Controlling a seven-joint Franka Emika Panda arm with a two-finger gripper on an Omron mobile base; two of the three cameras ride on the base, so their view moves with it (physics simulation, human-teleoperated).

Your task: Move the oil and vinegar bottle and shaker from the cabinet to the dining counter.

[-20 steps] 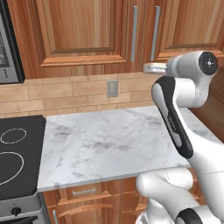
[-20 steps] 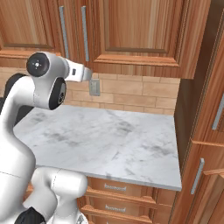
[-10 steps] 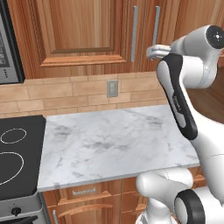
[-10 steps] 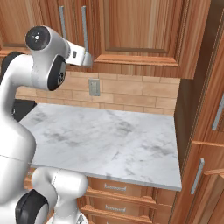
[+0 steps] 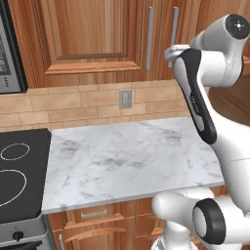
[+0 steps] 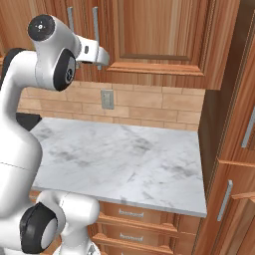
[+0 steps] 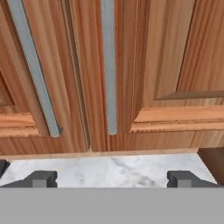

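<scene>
Below me lies a short marble tabletop with a tan brick backsplash behind it, where a grey wall outlet sits. A black stovetop adjoins the marble's left edge, and wooden drawers run underneath.

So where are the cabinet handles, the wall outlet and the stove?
cabinet handles [image 7: 108,70]: hand view, middle of the right bar.
wall outlet [image 5: 125,98]: left base view, plate centre.
stove [image 5: 19,180]: left base view, black cooktop.

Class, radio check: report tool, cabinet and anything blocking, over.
Tool open, empty, raised before the cabinet. Both doors shut; two bar handles dead ahead. Bottle and shaker unseen behind the closed doors. Marble worktop below.
</scene>
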